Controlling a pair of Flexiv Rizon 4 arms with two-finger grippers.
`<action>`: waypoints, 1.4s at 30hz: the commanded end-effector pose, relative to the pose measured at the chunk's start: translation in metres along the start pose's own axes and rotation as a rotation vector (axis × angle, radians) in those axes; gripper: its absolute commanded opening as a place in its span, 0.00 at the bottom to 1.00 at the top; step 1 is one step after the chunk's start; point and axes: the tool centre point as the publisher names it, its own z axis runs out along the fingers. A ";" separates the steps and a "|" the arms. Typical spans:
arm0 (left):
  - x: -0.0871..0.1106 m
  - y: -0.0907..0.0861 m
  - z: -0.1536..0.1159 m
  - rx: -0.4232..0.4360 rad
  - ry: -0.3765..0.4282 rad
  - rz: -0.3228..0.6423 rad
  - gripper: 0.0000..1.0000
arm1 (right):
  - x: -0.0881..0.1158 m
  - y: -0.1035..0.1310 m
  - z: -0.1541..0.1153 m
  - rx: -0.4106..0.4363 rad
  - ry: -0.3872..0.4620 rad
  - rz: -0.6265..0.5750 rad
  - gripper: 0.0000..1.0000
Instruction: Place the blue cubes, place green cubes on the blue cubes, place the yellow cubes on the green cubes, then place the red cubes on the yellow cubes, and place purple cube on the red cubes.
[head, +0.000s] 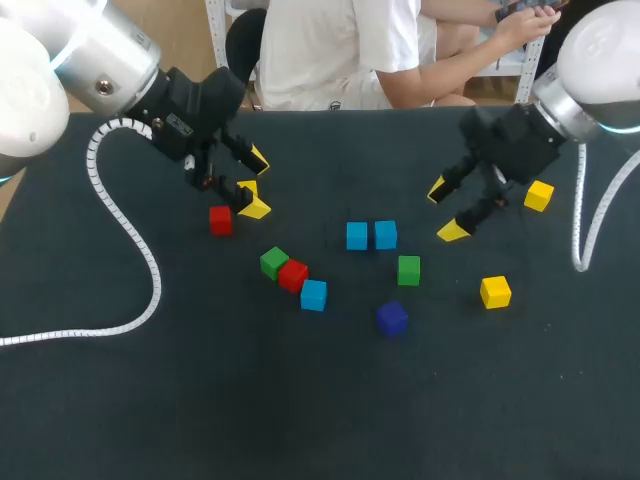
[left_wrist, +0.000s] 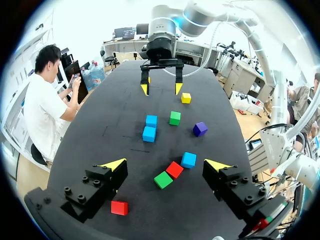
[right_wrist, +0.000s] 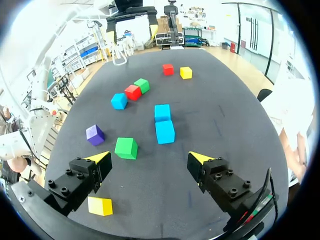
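Centrally, one blue cube (head: 357, 236) sits close to another blue cube (head: 386, 235).

Two small blue cubes (head: 357, 236) sat close together on the dark table (head: 200, 400), between the wide-open left gripper (head: 257, 183) and right gripper (head: 445, 210).

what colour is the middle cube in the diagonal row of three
Red. The middle cube shows best in the head view.

Bare table (head: 300, 420) runs along the near side. Mid-table left, a green cube (head: 274, 262), red cube (head: 293, 275) and blue cube (head: 314, 295) touch in a diagonal row. A narrowly spaced blue pair (head: 371, 236) stands to its right, with an open lane between them.
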 end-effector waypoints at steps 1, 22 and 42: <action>0.000 0.000 0.000 0.001 0.003 -0.001 1.00 | 0.001 -0.001 -0.001 -0.003 -0.003 -0.001 1.00; -0.004 -0.002 0.000 -0.006 0.052 -0.006 1.00 | 0.001 -0.001 -0.001 -0.003 -0.003 -0.001 1.00; -0.017 -0.076 0.042 0.074 0.456 0.098 1.00 | 0.001 -0.001 -0.001 -0.003 -0.003 -0.001 1.00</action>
